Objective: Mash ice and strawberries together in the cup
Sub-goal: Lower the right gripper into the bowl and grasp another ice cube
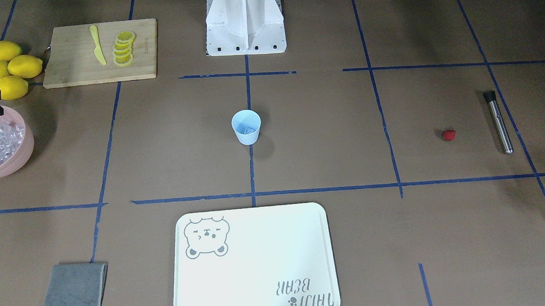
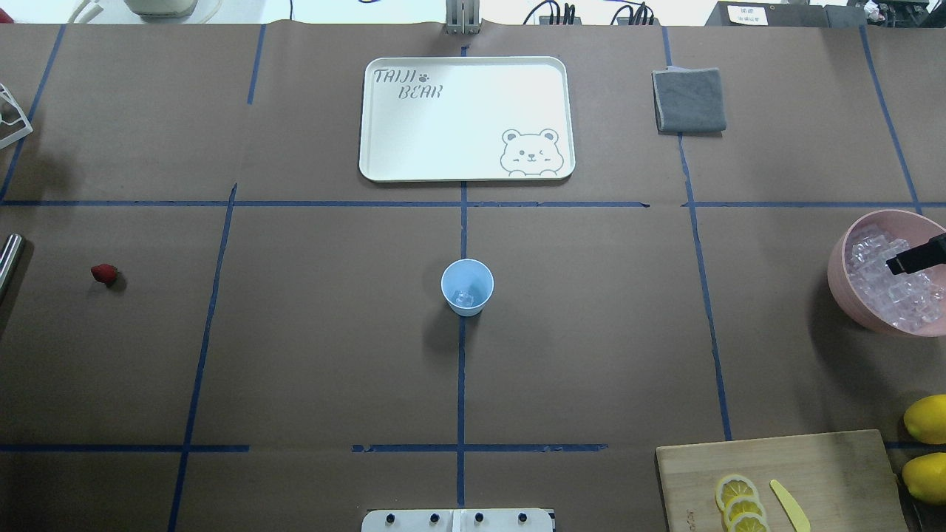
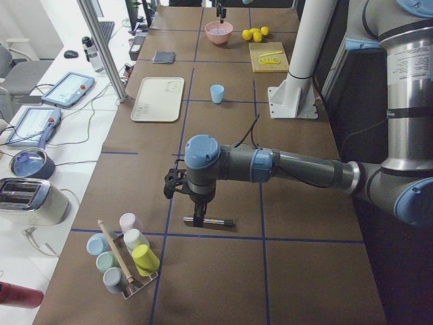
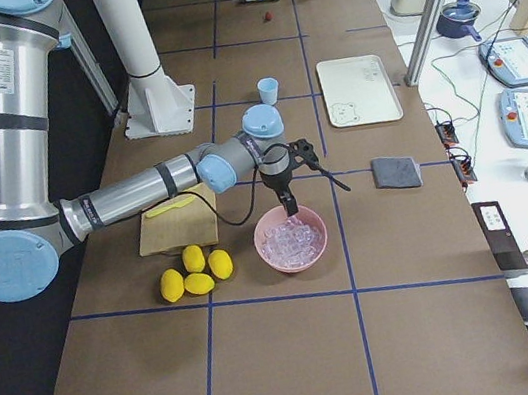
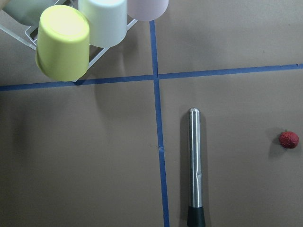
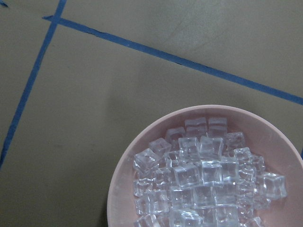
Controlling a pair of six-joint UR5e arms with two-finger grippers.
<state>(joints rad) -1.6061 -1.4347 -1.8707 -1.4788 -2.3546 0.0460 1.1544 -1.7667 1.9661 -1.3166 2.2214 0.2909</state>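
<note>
Brown-papered bench, blue-taped. At centre, cup upright with ice inside. Off to its left, strawberry on bare paper near muddler, beneath left jaws. Over pink bowl of ice, right jaws. Cannot tell how far either gapes; neither with any hold. Farthest, white tray.

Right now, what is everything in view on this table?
cup: one, pale blue, table centre
bowl: one, pink, robot's right side
ice: many clear cubes, in bowl; some in cup
strawberry: one, red, robot's left side
muddler: one, steel, black tip, near strawberry
lemons: four whole, yellow, beside board
board: one, wooden, holds lemon slices, yellow knife
tray: one, white, far side
cloth: one, grey, beside tray
cup rack: one, pastel cups, left end
left pincer: above muddler
right pincer: above bowl
</note>
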